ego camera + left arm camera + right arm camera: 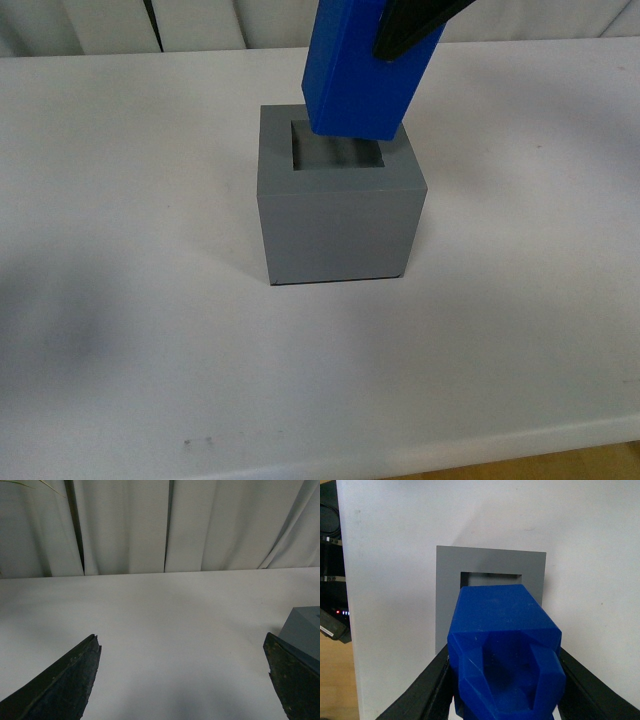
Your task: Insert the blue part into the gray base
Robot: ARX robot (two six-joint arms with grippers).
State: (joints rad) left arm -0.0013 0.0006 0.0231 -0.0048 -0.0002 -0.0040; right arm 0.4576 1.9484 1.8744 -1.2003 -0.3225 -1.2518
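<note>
The gray base (338, 226) stands on the white table (120, 300), its square recess (338, 155) facing up. The blue part (362, 70) hangs tilted just above the recess's far right side, its lower end over the opening. My right gripper (505, 680) is shut on the blue part (502, 645), black fingers (427, 690) pressing both sides, with the gray base (447, 600) beyond it. A black finger (415, 25) shows at the block's top. My left gripper (182, 680) is open over bare table, a corner of the gray base (306, 630) by one finger.
Pale curtains (125, 525) hang behind the table's far edge. The table's near edge (520, 450) runs along the bottom right of the front view. Dark equipment (330, 570) sits past the table's side edge in the right wrist view.
</note>
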